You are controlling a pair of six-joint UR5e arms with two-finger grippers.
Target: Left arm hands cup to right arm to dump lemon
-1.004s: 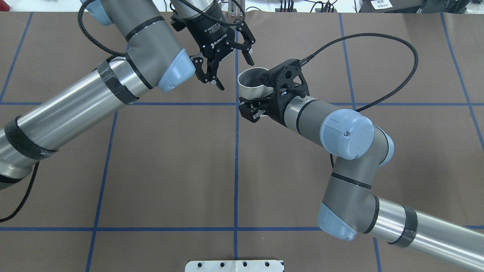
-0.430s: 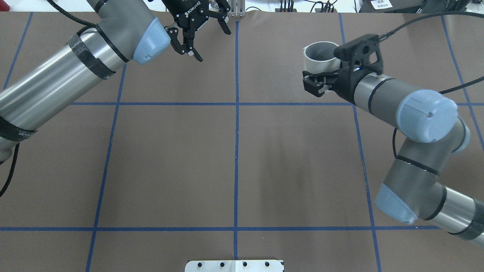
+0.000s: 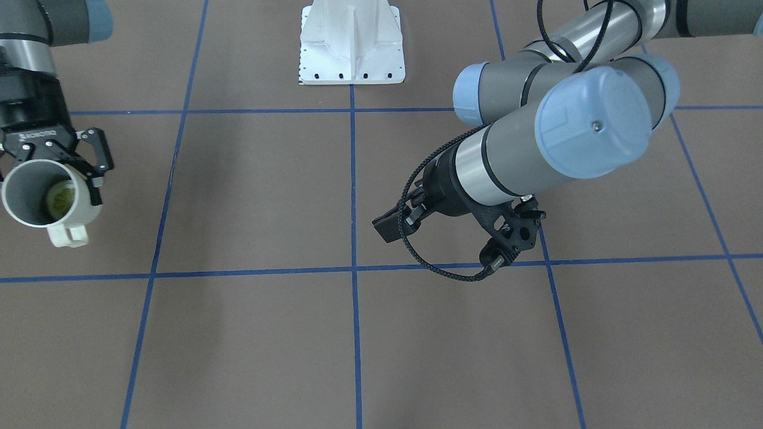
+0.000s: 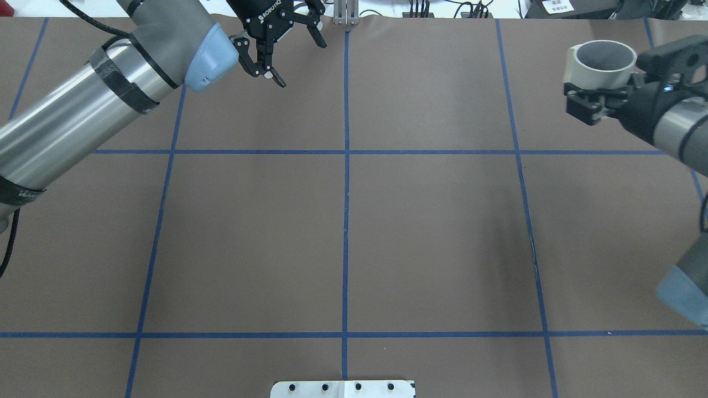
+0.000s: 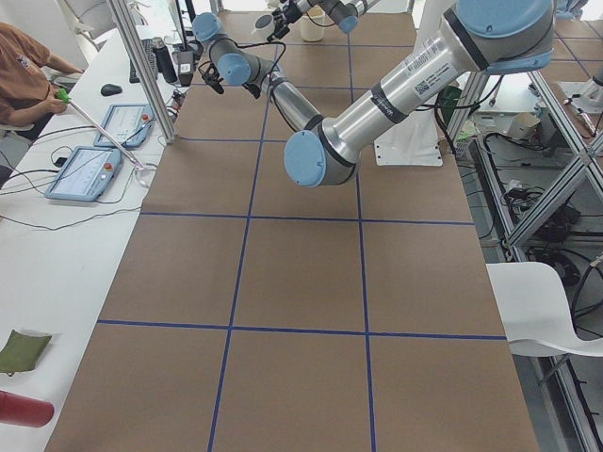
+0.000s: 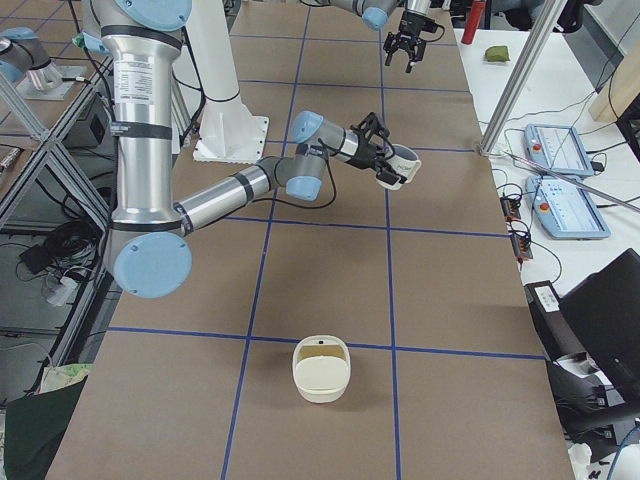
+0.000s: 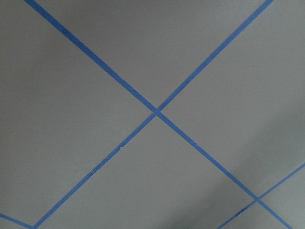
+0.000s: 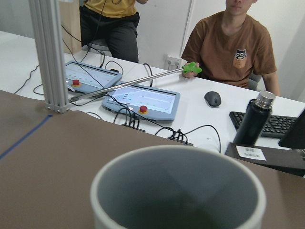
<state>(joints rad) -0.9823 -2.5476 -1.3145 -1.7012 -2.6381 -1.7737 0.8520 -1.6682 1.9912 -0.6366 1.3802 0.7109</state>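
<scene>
The right claw (image 4: 600,91) is clamped on the cup (image 4: 602,59), its fingers pressed against the outer wall below the rim. The handle (image 3: 67,236) is free and points toward the bench's far edge. The cup sits about upright, mouth up, in the air over the far side of the bench (image 4: 345,232), right of centre. The lemon (image 3: 59,200) lies inside on the bottom, against the wall.

The hand-over looks done and the dump is not.

The main risk is the grip. Two fingers on a round smooth wall can let the cup turn or slide once the wrist rolls it over. With the handle unheld, nothing stops that twist.

The second risk is the spot. This close to the far edge, a round lemon tipped out fast would likely roll off it. A white tub (image 6: 321,372) stands near the right end and may be the target. Tipping short of it would miss.

The left claw (image 4: 294,55) hangs wide and empty near the far edge, left of centre, well apart from the cup, so a clash seems unlikely.
</scene>
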